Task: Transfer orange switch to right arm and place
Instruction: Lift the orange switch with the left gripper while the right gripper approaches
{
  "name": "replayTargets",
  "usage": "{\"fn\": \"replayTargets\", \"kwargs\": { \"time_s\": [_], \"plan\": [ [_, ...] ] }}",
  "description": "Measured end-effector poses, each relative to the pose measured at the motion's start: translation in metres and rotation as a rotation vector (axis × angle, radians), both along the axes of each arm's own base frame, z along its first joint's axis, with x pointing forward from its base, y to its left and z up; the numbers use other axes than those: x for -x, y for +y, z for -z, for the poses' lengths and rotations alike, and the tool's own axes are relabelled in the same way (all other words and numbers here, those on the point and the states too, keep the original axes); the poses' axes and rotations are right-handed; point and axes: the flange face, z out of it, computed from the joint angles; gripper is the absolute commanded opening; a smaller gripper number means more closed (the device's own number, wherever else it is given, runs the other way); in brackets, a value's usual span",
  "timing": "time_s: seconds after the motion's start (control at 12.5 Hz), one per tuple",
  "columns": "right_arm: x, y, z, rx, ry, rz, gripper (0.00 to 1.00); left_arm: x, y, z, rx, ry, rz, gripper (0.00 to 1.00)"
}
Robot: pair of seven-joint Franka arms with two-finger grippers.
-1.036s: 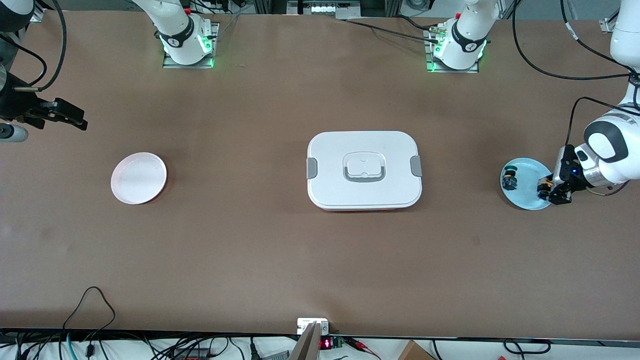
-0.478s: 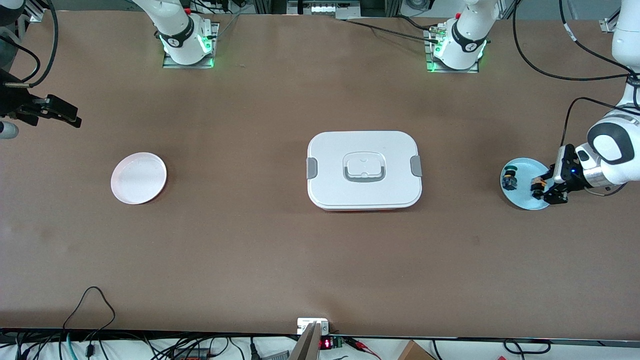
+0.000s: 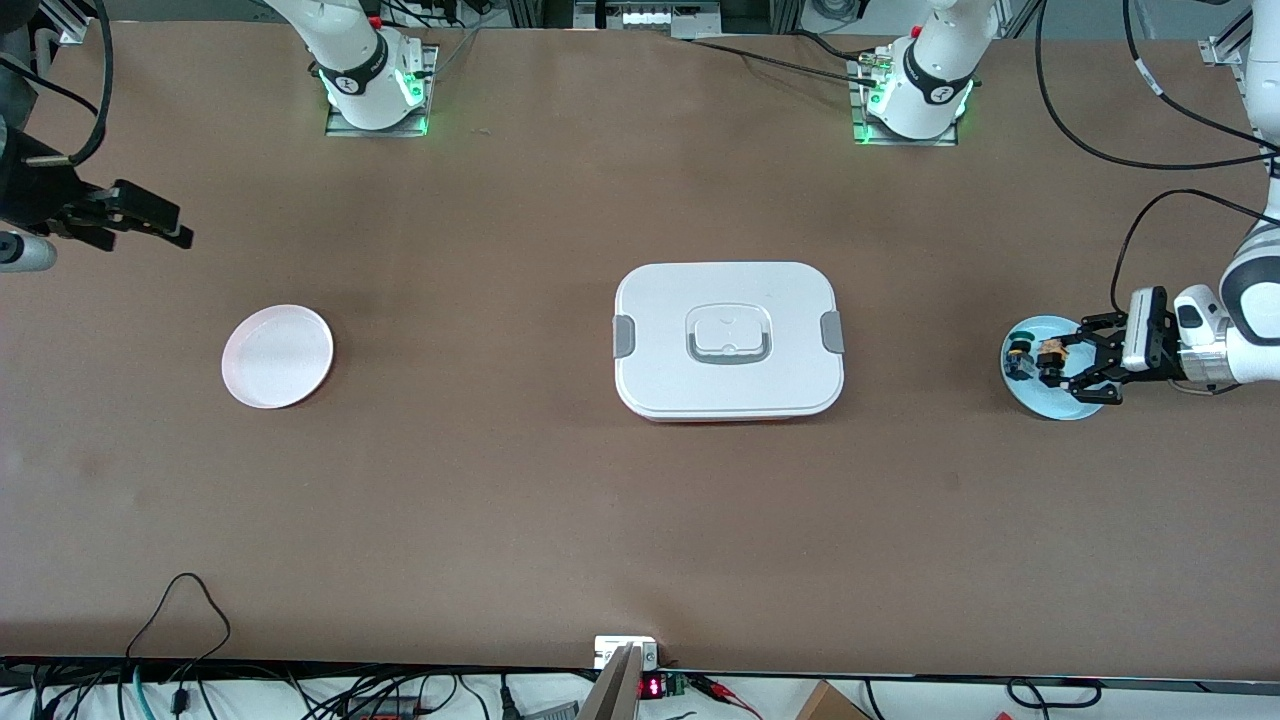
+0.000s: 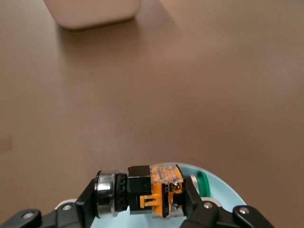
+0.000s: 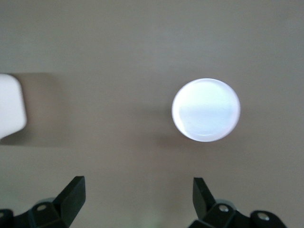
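At the right arm's end of the table we found the right gripper [image 3: 150,222] up in the air over bare tabletop, its fingers [image 5: 73,195] spread wide with nothing between them; the right arm [image 3: 30,190] was moving there. The pink plate [image 3: 277,356] lay on the table nearer the front camera than that gripper, and it showed as a pale disc in the right wrist view [image 5: 205,109]. In the middle of the table [image 3: 500,480] sat the white lidded box [image 3: 728,340], closed, with grey latches at both short ends.

Toward the left arm's end we saw the light blue plate [image 3: 1060,408]. The green switch [image 3: 1018,360] rested on it. The left gripper [image 3: 1055,368] hung over this plate, closed on the orange switch [image 3: 1050,352]. The left wrist view showed that switch [image 4: 154,192] clamped lengthwise between the black fingers [image 4: 197,206], silver collar against one finger and orange body against the other, above the plate's rim [image 4: 237,192].
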Motion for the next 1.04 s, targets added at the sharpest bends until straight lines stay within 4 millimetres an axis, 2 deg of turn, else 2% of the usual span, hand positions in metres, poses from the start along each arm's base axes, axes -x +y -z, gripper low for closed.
{"fn": "replayTargets", "kwargs": {
  "time_s": [0.16,0.32,0.56,0.8,0.96,1.04],
  "plan": [
    [-0.001,0.010,-0.009,-0.103,-0.017,0.000,1.00,-0.009,-0.031,0.009,0.173,0.045,-0.012,0.00],
    [0.000,0.020,-0.014,-0.178,-0.019,-0.005,1.00,-0.015,-0.073,0.012,0.351,0.095,-0.024,0.00],
    [-0.003,0.041,-0.017,-0.366,-0.016,0.000,1.00,-0.021,-0.146,-0.008,0.630,0.216,-0.012,0.00],
    [-0.012,0.053,-0.002,-0.541,0.029,-0.024,1.00,-0.028,-0.222,-0.032,0.851,0.304,0.045,0.00],
    [-0.015,0.059,0.002,-0.643,0.053,-0.032,1.00,-0.033,-0.282,-0.049,0.963,0.320,0.087,0.00],
    [-0.017,0.063,0.004,-0.714,0.075,-0.029,1.00,-0.037,-0.318,-0.058,1.025,0.319,0.096,0.00]
  ]
}}
